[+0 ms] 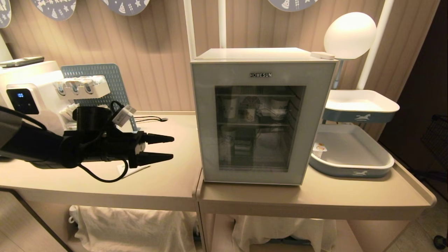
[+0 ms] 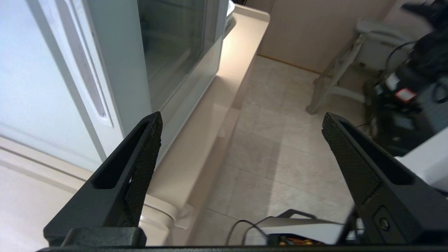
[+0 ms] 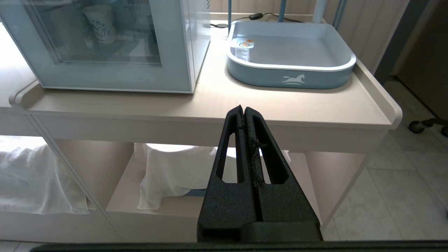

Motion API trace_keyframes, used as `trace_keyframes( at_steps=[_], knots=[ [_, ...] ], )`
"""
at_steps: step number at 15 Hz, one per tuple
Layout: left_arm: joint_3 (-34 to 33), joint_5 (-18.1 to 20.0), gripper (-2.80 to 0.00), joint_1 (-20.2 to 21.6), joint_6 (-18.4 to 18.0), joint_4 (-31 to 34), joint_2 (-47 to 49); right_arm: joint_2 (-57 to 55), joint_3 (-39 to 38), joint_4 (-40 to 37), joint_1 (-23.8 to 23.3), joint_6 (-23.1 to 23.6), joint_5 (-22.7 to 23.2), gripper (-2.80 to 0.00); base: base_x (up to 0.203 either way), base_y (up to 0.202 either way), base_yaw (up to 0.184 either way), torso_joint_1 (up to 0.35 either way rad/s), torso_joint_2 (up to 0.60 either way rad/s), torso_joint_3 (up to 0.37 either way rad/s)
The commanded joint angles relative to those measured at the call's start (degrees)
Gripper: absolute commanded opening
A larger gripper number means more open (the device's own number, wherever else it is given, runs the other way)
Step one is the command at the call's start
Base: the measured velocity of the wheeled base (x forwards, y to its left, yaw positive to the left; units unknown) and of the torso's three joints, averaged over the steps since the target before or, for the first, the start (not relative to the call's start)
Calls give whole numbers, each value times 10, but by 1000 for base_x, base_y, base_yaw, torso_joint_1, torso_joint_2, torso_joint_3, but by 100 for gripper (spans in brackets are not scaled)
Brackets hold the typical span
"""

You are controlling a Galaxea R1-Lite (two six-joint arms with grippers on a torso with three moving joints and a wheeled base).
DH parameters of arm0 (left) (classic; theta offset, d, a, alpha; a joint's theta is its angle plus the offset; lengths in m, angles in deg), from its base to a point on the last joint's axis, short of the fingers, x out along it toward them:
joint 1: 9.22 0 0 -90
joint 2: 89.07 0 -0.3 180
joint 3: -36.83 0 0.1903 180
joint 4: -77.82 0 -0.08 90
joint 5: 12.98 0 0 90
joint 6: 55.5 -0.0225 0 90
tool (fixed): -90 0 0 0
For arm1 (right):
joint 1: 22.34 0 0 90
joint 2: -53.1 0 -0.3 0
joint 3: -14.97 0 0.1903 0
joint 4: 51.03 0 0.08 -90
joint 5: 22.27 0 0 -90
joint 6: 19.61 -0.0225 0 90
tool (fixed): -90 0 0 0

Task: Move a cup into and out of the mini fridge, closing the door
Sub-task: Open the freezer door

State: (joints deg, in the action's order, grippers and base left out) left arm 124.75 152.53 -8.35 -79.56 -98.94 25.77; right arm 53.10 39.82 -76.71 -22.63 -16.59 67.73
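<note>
The mini fridge (image 1: 259, 54) stands on the counter with its door (image 1: 206, 122) shut. Through the glass, a small white cup (image 1: 249, 114) with an orange-brown picture stands on the upper wire shelf between taller paper cups. My left gripper (image 1: 173, 147) hovers over the counter left of the fridge, level, pointing at the door's left edge. Its jaws are open and empty. In the left wrist view the left gripper (image 2: 242, 116) frames the counter's front edge, with the door (image 2: 175, 45) beside one finger (image 2: 147, 150). My right gripper (image 3: 244, 107) is shut and empty, parked low before the counter.
A blue tray (image 1: 350, 171) right of the fridge holds a small white cup with an orange-marked lid (image 1: 319, 148). A second tray (image 1: 360, 105) and a globe lamp (image 1: 350, 35) stand behind. A white dispenser (image 1: 28, 94) is at the far left. Cloths hang under the counter.
</note>
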Motion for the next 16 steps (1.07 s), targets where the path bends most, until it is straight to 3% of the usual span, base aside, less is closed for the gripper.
trace_keyframes(
  at_steps=[1,2,3,7,11,16],
  knots=[
    [3,-19,0,-17,6,-24,31,-1,-3,1,0,1,1,-280,0,0,0,0,0,0],
    [8,-62,0,-28,19,-30,37,-1,-3,2,0,2,1,-280,0,0,0,0,0,0],
    [18,-81,0,-35,43,-34,42,-1,-3,2,0,2,1,-280,0,0,0,0,0,0],
    [39,-103,0,-52,102,-104,67,-1,-3,3,0,6,1,-280,0,0,0,0,0,0],
    [25,-184,0,-91,155,-205,82,-1,-3,3,0,6,1,-280,0,0,0,0,0,0],
    [13,-216,0,-119,174,-273,110,-1,-3,4,0,6,1,-280,0,0,0,0,0,0]
  ],
)
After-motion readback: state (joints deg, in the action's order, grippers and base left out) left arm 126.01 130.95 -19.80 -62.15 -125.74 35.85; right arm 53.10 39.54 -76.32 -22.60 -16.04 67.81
